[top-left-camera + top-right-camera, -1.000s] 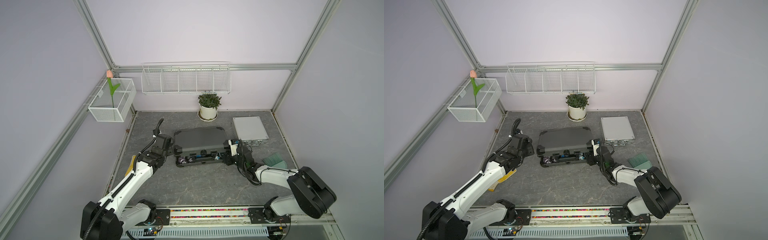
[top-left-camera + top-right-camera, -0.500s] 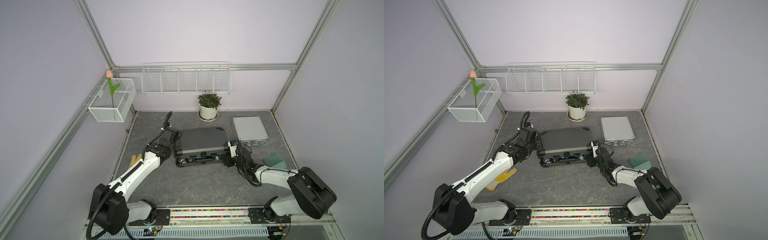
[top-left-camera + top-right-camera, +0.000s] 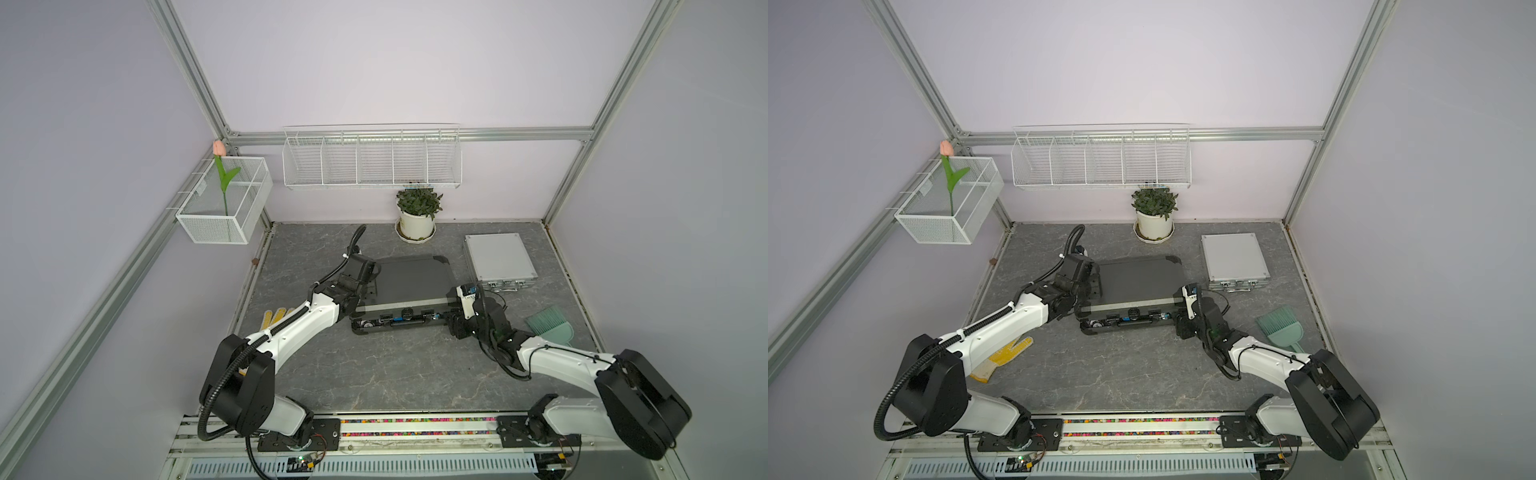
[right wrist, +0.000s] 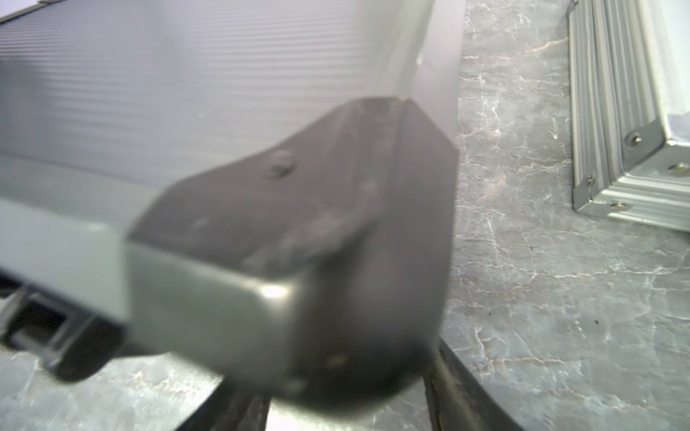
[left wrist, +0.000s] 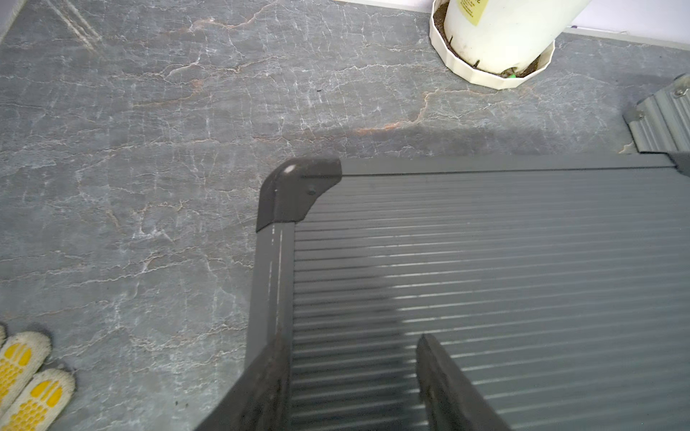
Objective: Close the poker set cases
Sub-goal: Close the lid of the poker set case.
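- Left gripper (image 5: 351, 339) is spread wide over the ribbed lid of the dark-grey case (image 3: 411, 282), at its left edge.
- Right gripper (image 3: 454, 327) is at that case's front-right black corner, mid-worktop (image 3: 395, 374), its grip unclear.
- Silver case (image 3: 498, 257) lies shut just beyond, to the right.

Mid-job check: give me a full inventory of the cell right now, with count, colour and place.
dark-grey ribbed plastic case with black corners: 1, dark grey, table centre, lid not fully down
smooth silver aluminium case: 1, silver, back right, closed
potted plant: 1, green, white pot, back centre
wire shelf basket: 1, white, back wall
mesh basket: 1, white, left wall
tulip: 1, pink, in mesh basket
hand brush: 1, mint green, right side
work glove: 1, yellow-white, left side by left arm
marbled table: 1, grey
left gripper: 1, black, open over ribbed lid's left edge
right gripper: 1, black, astride ribbed case's front right corner, grip unclear
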Motion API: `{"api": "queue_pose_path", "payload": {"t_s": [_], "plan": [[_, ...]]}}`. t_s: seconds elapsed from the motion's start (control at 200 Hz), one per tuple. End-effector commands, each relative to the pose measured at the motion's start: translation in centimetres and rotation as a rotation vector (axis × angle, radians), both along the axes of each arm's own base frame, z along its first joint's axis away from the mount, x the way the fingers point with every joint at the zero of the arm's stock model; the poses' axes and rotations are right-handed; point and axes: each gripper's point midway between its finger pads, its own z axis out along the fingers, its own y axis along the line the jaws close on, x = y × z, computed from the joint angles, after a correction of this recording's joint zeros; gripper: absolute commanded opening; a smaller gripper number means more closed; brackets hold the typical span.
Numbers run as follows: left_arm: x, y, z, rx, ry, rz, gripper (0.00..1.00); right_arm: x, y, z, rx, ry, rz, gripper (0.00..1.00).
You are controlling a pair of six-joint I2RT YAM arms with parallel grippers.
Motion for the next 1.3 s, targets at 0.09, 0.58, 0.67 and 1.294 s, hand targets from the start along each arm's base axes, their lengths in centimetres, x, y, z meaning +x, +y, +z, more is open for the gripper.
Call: {"api": "queue_pose_path", "payload": {"t_s": [0.09, 0.58, 0.67, 1.294], "plan": [[0.4, -1.0, -0.4, -0.023, 0.014, -0.013, 0.62, -2.1, 1.6, 0.3, 0.016, -0.001, 0.129, 0.64], [0.4, -1.3, -1.3, -0.021, 0.036, -0.014, 0.72, -2.9, 8.3, 1.5, 0.189, -0.031, 0.366, 0.67], [0.4, -1.2, -1.3, -0.023, 0.036, -0.012, 0.72, -2.4, 9.1, 1.8, 0.223, -0.053, 0.373, 0.67], [0.2, -1.1, -1.4, -0.015, 0.047, -0.005, 0.73, -4.6, 11.6, 1.9, 0.357, 0.033, 0.481, 0.53]]}}
